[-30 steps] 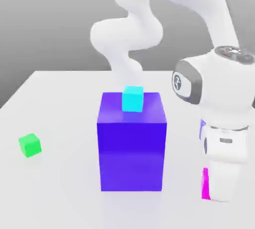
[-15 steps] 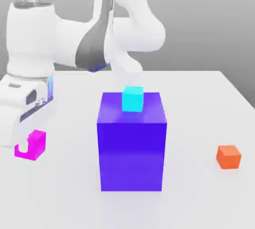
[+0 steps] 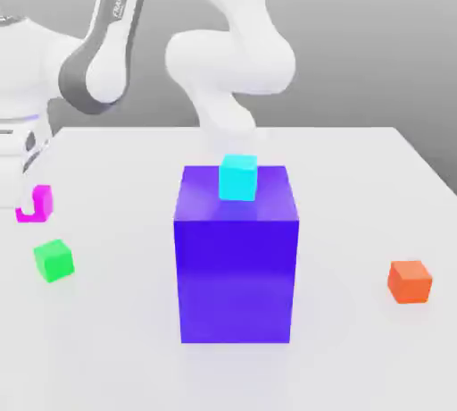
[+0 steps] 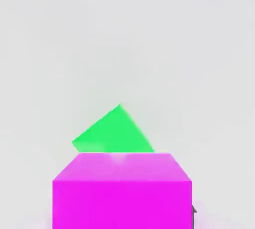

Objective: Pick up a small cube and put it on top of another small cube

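We see a big blue-purple block (image 3: 236, 275) standing mid-table (image 3: 339, 168), a small cyan cube (image 3: 238, 178) on its top, and an orange cube (image 3: 410, 282) well apart at the exterior view's right.

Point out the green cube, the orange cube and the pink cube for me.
Green cube (image 3: 54, 261): exterior view, on its front side.
Orange cube (image 3: 410, 287): exterior view, on its front face.
Pink cube (image 4: 122, 205): hand view, on its large bright face.
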Available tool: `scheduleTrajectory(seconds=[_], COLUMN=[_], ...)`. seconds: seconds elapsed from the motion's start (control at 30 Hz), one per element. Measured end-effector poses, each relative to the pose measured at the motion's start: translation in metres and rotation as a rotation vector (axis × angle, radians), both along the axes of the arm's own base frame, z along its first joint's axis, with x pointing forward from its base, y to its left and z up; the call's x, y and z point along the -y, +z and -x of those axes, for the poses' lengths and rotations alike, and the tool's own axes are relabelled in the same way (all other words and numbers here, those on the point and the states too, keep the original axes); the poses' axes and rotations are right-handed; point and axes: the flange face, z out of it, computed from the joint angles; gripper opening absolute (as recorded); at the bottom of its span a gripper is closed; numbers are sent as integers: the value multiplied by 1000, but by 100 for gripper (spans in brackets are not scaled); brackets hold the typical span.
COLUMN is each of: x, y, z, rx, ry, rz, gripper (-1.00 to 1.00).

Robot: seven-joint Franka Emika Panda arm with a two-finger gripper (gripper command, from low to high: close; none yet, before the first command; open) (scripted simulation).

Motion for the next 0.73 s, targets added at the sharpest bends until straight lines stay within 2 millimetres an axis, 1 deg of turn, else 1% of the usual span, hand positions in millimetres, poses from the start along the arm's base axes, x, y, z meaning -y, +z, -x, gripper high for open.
scheduleTrajectory(seconds=[0.17,0.33,0.5,0.67,0.7,0.73], x=[2,2,2,0,-1,-1], y=[-8,-21,-39,-62,-66,-66], z=[-5,-8,-7,0,2,2], rx=[10,17,14,0,-3,-3], ry=[10,16,13,4,2,2], rz=[-12,-14,-10,-1,0,0], gripper=[-100,-100,-100,-100,100,100])
